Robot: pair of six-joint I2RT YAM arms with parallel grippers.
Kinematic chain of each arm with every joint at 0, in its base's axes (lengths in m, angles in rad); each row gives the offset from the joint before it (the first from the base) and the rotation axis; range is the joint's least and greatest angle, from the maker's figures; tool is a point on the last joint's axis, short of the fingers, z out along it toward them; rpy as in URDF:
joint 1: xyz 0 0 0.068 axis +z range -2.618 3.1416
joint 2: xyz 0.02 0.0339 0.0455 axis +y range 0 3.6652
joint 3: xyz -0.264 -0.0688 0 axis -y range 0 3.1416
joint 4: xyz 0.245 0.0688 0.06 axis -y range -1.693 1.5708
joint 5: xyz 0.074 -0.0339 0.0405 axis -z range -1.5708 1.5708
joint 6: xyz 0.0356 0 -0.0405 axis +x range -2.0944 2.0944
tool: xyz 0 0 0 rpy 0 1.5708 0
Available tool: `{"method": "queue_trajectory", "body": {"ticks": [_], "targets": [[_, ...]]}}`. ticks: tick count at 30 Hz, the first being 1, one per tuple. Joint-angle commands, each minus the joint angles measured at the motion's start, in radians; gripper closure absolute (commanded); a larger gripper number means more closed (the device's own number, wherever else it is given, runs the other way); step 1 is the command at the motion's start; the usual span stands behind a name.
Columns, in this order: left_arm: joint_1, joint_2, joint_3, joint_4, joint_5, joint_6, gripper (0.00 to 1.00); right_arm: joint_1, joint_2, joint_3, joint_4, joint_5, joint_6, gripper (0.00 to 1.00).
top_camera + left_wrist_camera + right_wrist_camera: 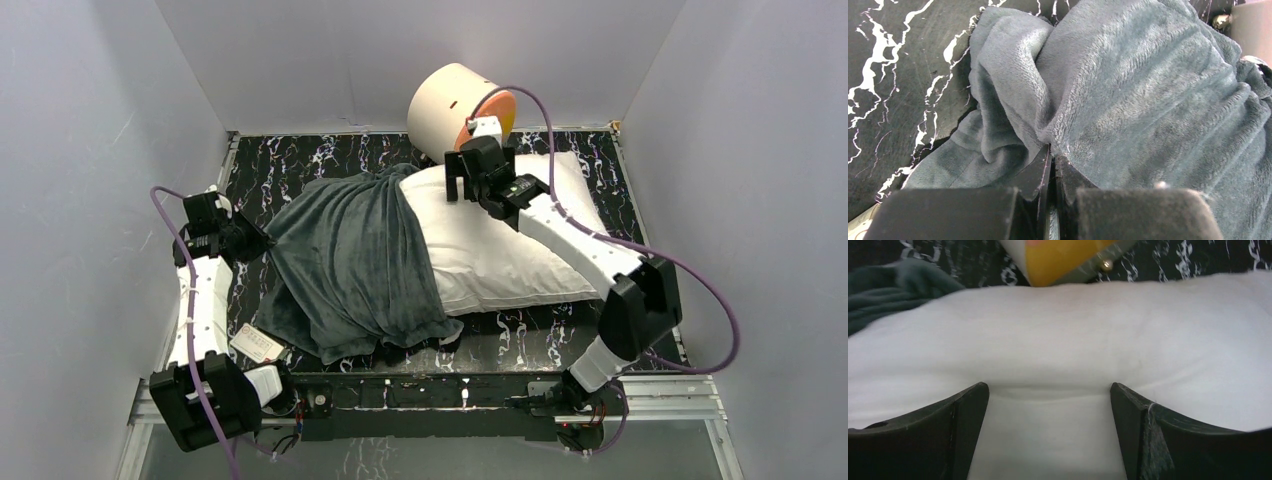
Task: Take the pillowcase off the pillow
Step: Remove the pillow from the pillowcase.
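Note:
The pillowcase (350,265), its plain dark grey plush side up, covers the left part of the white pillow (500,240) and spreads onto the table. The pillow's right half lies bare. My left gripper (255,240) is at the pillowcase's left edge, shut on a bunched fold of it (1048,125); the left gripper (1053,155) shows closed jaws in its wrist view. My right gripper (462,185) is open, its fingers (968,405) moving over the pillow (1058,350) near its far edge. The pillowcase's edge shows at the left in the right wrist view (883,290).
A cream-and-orange cylinder (455,105) stands at the back, just behind my right gripper, also in the right wrist view (1063,255). The black marbled table (290,160) is walled in white on three sides. A white tag (258,347) lies near the left arm's base.

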Motion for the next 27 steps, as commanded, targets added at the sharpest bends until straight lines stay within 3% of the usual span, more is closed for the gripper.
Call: {"method": "queue_trajectory", "body": {"ticks": [1, 5, 10, 16, 17, 20, 22, 27], "targets": [[0.008, -0.097, -0.043, 0.037, -0.075, -0.02, 1.0, -0.118, 0.05, -0.123, -0.064, 0.196, 0.223, 0.01], [0.009, -0.112, 0.0, -0.005, -0.238, -0.03, 1.0, -0.29, 0.06, -0.273, -0.137, 0.111, 0.342, 0.01], [0.01, -0.18, 0.039, -0.02, -0.509, -0.041, 1.0, -0.365, -0.084, -0.48, -0.078, 0.105, 0.377, 0.02], [0.01, -0.147, 0.005, 0.008, -0.362, -0.015, 1.0, -0.365, -0.21, -0.553, -0.028, -0.041, 0.32, 0.05], [0.01, -0.14, -0.001, 0.019, -0.304, 0.002, 0.93, -0.365, -0.223, -0.558, -0.027, -0.065, 0.309, 0.05], [0.01, -0.115, 0.016, 0.036, -0.171, 0.036, 0.59, -0.365, -0.275, -0.596, -0.018, -0.103, 0.287, 0.05], [0.01, -0.095, 0.043, 0.067, -0.07, 0.055, 0.23, -0.365, -0.318, -0.631, 0.0, -0.134, 0.274, 0.05], [0.009, 0.047, 0.167, 0.171, 0.222, 0.058, 0.06, -0.366, -0.405, -0.717, 0.048, -0.242, 0.251, 0.05]]}}
